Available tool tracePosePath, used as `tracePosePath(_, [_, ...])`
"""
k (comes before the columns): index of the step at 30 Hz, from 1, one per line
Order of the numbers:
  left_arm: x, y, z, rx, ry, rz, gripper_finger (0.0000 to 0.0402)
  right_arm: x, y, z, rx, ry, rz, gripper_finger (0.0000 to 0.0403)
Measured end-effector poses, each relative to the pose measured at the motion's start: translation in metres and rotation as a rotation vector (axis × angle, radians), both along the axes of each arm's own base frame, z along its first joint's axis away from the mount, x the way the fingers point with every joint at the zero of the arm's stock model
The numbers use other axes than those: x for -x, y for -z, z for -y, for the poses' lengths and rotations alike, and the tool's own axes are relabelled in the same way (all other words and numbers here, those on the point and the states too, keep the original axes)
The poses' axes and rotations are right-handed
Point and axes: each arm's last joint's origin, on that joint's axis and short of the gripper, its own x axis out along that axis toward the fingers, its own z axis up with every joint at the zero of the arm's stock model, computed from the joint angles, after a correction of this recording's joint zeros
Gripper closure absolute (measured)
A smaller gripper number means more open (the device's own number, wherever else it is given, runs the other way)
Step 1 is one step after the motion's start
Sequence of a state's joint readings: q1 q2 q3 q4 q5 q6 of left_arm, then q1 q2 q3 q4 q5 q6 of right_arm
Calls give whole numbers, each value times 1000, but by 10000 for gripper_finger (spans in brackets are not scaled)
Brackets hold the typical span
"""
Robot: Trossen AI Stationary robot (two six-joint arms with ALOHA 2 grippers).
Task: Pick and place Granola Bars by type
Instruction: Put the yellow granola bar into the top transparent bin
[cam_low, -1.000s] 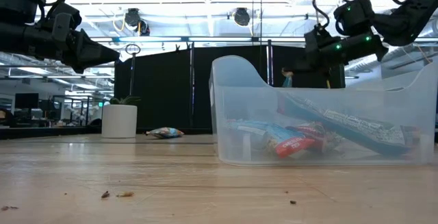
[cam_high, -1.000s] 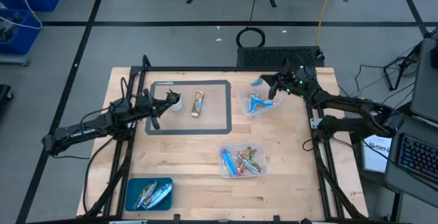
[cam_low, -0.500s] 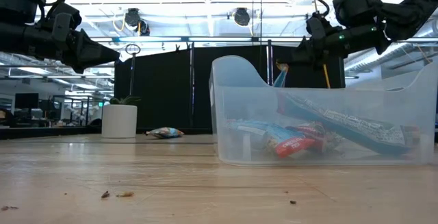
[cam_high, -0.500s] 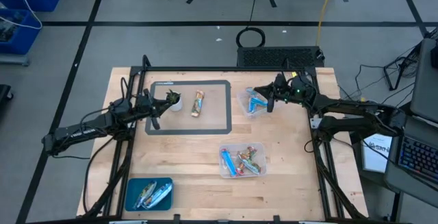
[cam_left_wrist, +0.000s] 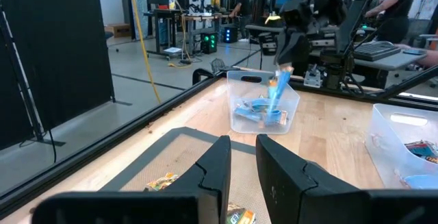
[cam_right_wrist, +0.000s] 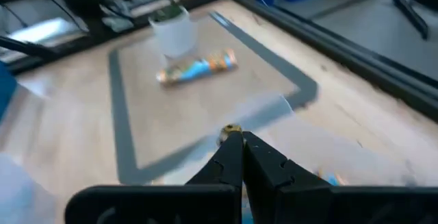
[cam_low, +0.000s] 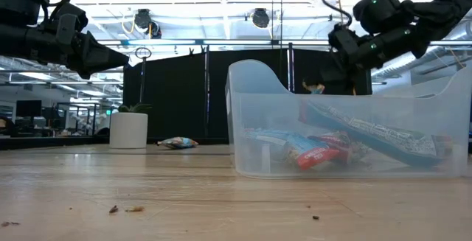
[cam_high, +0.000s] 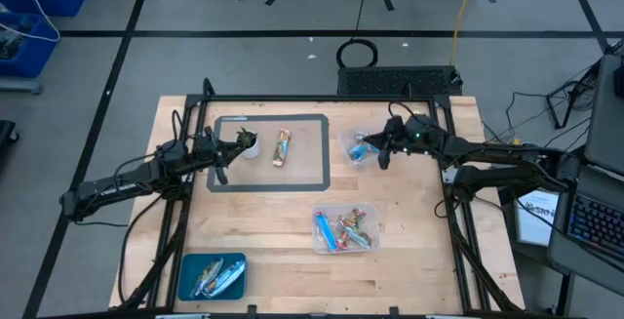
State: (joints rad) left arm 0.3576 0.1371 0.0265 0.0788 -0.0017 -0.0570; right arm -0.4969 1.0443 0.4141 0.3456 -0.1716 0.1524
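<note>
My right gripper (cam_high: pixel 382 153) hangs over the clear bin (cam_high: pixel 357 149) near the table's far right, shut on a blue-and-orange granola bar (cam_left_wrist: pixel 276 90). That bin holds blue bars. One more bar (cam_high: pixel 283 147) lies flat on the grey-bordered mat, beside the white cup (cam_high: pixel 248 143). My left gripper (cam_high: pixel 230 153) hovers next to the cup, its fingers (cam_left_wrist: pixel 220 166) a narrow gap apart and holding nothing. Mixed bars (cam_high: pixel 346 229) fill a second clear bin. Silvery bars lie in the blue bin (cam_high: pixel 213 275). My right gripper pinches the bar by its upper end (cam_left_wrist: pixel 282 70) between the two fingers, coming from the right, tipped a little down. The bar hangs below the fingers, nearly upright. Its lower end (cam_left_wrist: pixel 273 109) dips into the open top of the bin. The wrist view shows only an orange tip (cam_right_wrist: pixel 230 129) past the fingertips.
The mat's grey border (cam_high: pixel 324 153) frames the far-left part of the table. The mixed bin (cam_low: pixel 346 123) stands close to the low camera and blocks much of that view. Bare wood lies between the mat and the blue bin.
My right gripper has carried the bar from the far right toward the table's left and near edge, and has come down over the clear bin. The bar now hangs with its lower end in the bin's opening. The left arm has kept still.
</note>
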Motion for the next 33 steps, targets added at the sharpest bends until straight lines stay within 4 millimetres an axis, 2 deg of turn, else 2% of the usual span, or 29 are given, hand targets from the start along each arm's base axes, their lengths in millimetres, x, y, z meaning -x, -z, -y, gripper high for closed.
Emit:
tracePosePath(9, [0,0,0,0,0,0,325,6,13,0,-31,85,-142,403])
tracePosePath(14, [0,0,0,0,0,0,325,13,20,3,3,249,-269,403])
tracePosePath(18, [0,0,0,0,0,0,325,19,25,6,-11,316,-332,403])
tracePosePath(33, [0,0,0,0,0,0,325,18,34,7,-34,326,-383,397])
